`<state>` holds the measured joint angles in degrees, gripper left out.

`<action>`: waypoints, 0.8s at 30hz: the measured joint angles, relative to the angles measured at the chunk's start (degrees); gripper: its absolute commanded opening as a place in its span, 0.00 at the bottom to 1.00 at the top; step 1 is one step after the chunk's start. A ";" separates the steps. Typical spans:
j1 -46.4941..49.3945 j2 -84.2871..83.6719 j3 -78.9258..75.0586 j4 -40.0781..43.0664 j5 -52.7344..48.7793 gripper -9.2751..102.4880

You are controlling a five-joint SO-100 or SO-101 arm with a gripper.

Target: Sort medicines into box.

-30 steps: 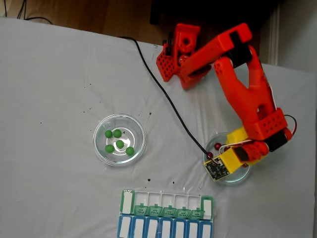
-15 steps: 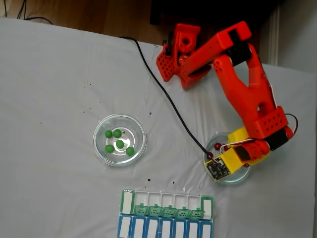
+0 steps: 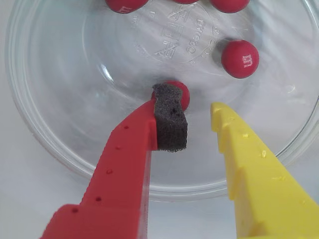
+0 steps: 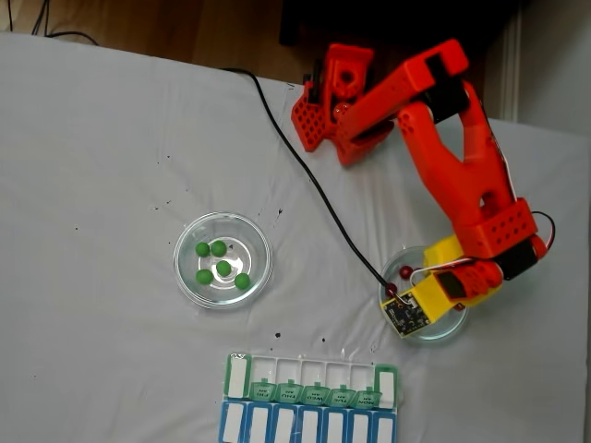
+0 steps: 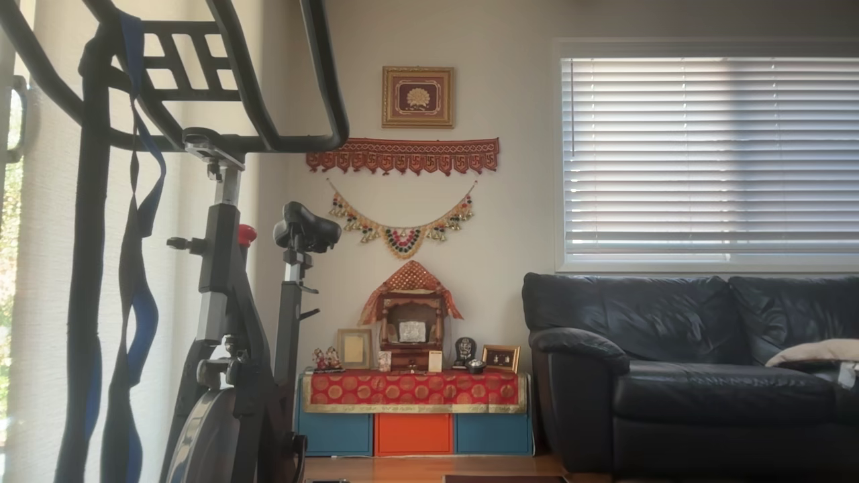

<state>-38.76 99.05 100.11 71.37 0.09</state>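
Note:
In the wrist view my gripper [image 3: 195, 112] is open and low inside a clear glass dish [image 3: 45, 149]. Its red finger carries a dark foam pad [image 3: 170, 122]; the yellow finger [image 3: 249, 169] stands to the right. One dark red medicine [image 3: 183, 93] lies just behind the foam pad, partly hidden by it. Another red one [image 3: 240, 58] rests further right, and more sit at the top edge. In the fixed view the orange arm [image 4: 462, 185] hangs over this right dish [image 4: 434, 340]. Several green medicines [image 4: 223, 268] lie in the left dish [image 4: 185, 277]. The box [image 4: 309, 401] sits at the bottom edge.
A black cable [image 4: 314, 185] runs across the white cloth from the table's back edge to the wrist. The other view shows a room with an exercise bike [image 5: 228, 322] and a dark sofa [image 5: 691, 376].

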 measured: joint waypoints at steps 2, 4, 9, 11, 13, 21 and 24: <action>0.00 0.00 0.00 0.00 0.00 0.19; 0.00 0.00 0.09 0.00 0.00 0.18; 0.00 0.00 0.79 0.00 0.00 0.18; 0.00 0.00 1.14 -0.44 0.00 0.18; 0.00 -0.18 1.49 -1.23 0.00 0.17; -0.53 -1.32 1.58 -2.29 0.00 0.17; -0.53 -1.32 1.58 -2.29 0.00 0.17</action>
<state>-39.29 97.73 101.69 69.08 0.09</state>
